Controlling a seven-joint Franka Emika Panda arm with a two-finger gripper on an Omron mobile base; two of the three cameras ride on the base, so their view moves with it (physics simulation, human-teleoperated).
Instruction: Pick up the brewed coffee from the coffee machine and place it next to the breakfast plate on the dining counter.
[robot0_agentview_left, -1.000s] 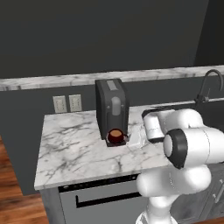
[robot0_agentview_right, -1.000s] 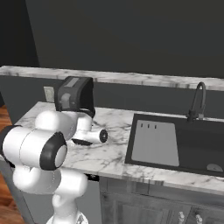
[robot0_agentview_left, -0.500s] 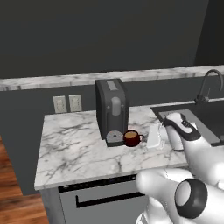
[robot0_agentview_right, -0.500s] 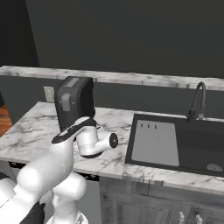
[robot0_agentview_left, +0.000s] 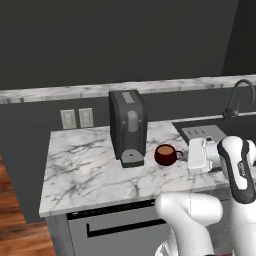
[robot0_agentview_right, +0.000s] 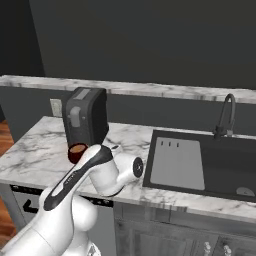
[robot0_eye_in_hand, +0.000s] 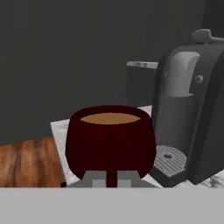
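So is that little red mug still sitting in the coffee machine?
Out. The mug is upright beside the coffee machine, clear of its drip tray, with the hand shut on its handle.

Black sink (robot0_agentview_right: 210, 160), curved faucet (robot0_agentview_right: 226, 116), 2 wall outlets (robot0_agentview_left: 77, 118).
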